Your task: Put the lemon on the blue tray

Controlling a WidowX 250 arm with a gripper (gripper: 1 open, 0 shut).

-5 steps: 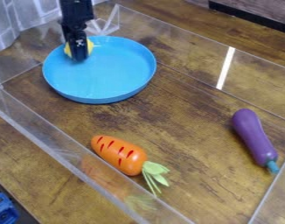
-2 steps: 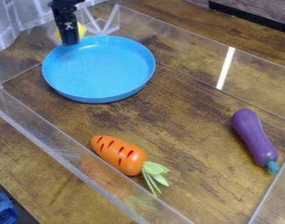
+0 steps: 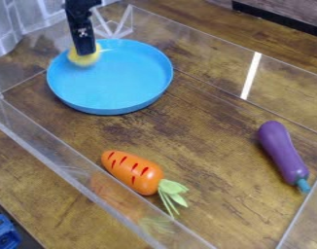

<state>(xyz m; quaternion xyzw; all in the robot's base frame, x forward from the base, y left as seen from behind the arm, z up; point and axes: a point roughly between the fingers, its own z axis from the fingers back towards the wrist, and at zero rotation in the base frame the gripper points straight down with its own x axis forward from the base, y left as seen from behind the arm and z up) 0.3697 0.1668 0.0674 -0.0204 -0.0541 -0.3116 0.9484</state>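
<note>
The lemon (image 3: pixel 88 60) is a small yellow oval lying on the far left part of the blue tray (image 3: pixel 123 83), just inside its rim. My gripper (image 3: pixel 81 46) hangs straight down right above it. The dark fingers stand over the lemon's top and hide part of it. The jaws look parted and no longer clamp the fruit.
An orange carrot (image 3: pixel 132 170) with green leaves lies at the front centre. A purple eggplant (image 3: pixel 282 149) lies at the right. Clear plastic walls (image 3: pixel 45 146) ring the wooden work area, with one running close along the front left.
The lemon, held between the fingers earlier, now rests on the tray below them. The gripper has shifted slightly right and stands a little lower, over it.
</note>
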